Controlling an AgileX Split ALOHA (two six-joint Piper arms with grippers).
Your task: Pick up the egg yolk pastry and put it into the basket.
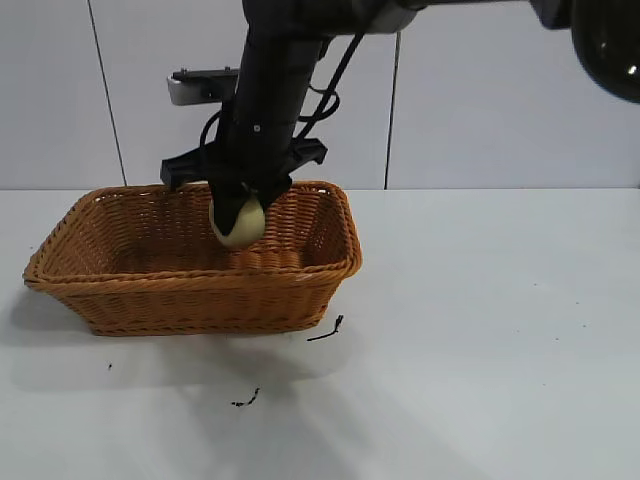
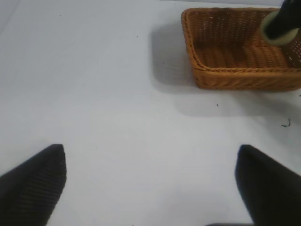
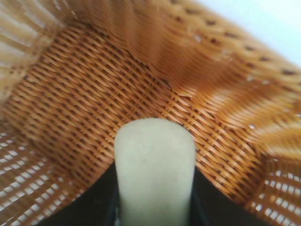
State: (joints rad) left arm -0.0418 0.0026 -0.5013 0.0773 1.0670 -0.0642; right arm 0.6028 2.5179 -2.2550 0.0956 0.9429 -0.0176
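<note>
Right gripper gripping egg yolk pastry, inside basket

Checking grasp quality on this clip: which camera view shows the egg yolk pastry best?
The right wrist view: the egg yolk pastry fills the centre, clamped by the right gripper above the basket floor. The exterior view shows it smaller, half hidden by the arm. The left wrist view catches only a pale sliver at its edge.

There is one orange-brown woven wicker basket, one small pale yellow round pastry, and two black pincers: the right pincer and the left pincer.
</note>
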